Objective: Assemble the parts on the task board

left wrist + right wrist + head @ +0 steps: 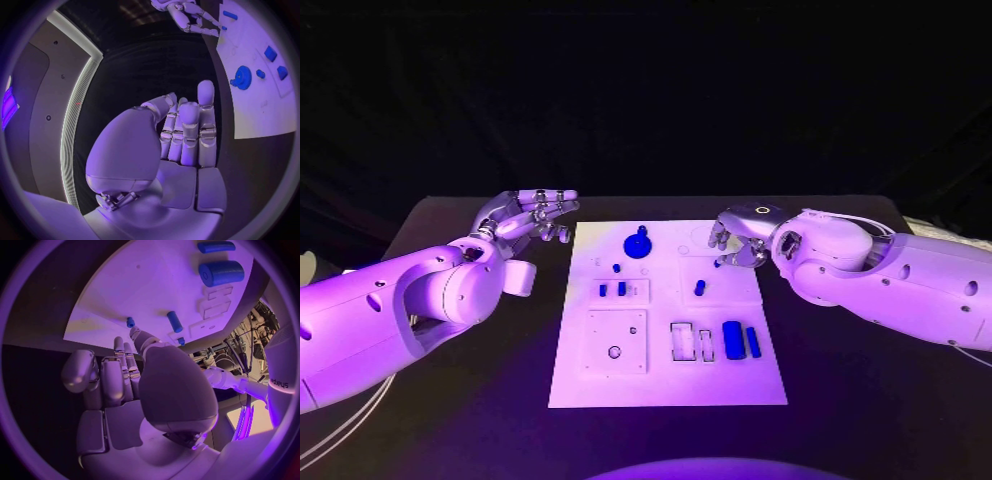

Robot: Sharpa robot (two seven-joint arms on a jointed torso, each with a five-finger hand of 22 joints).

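the flat white rectangular task board (668, 385) lies mid black tabletop (877, 400), its small blue plastic parts (700, 288) scattered on it. the left robot hand (531, 214) hovers off the far-left corner, fingers loosely apart, empty. the right robot hand (740, 240), curled and holding nothing, hangs over the far-right edge; reaching in could knock loose pieces aside.

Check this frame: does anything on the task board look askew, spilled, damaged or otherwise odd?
Nothing stands out. The task board lies flat and square on the table, the blue parts such as the gear and the cylinder rest on it, and the left hand and right hand hold nothing.
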